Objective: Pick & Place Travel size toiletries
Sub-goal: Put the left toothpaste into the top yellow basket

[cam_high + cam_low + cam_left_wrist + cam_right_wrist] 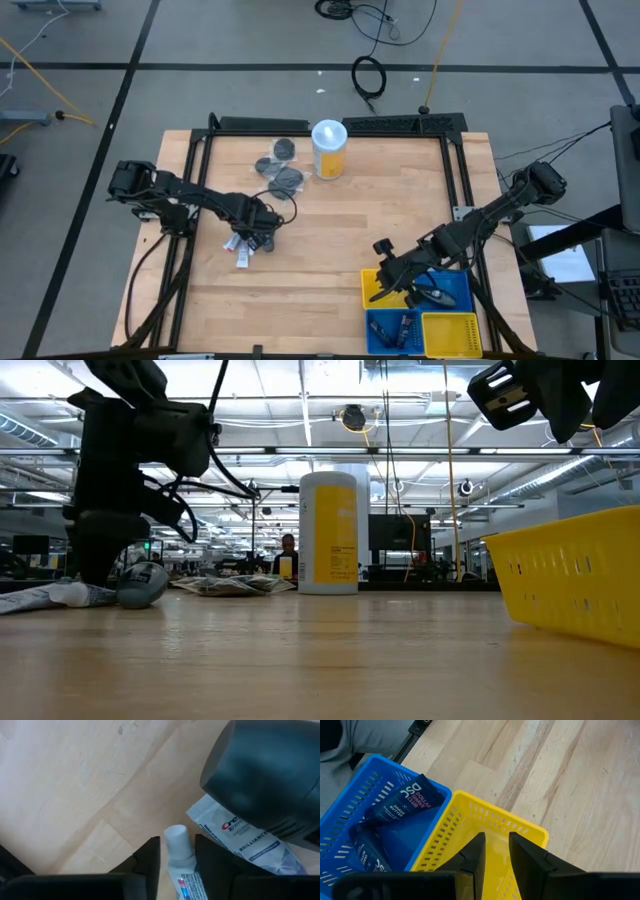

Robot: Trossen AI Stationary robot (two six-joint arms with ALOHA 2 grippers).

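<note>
Wooden surface [330, 240] with toiletries and small baskets.
The left pincer [176, 857] is down on the surface, its jaws closing around a small white-capped tube [179, 851]; beside it lies a tube reading "BRILLIANCE" [245, 842]. The right pincer [495, 851] hangs above the yellow basket [485, 820], jaws a little apart and empty. In the blue basket [355, 795] lie dark sachets reading "DOLLAR SHAVE CLUB" [405, 802].

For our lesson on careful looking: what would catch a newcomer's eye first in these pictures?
Probably the tall yellow-and-white canister standing at the table's far edge, and the bright yellow and blue baskets at the near right corner. Next, the left gripper low over the wood with a small white tube between its fingers, while the right gripper hangs over a yellow basket.
</note>
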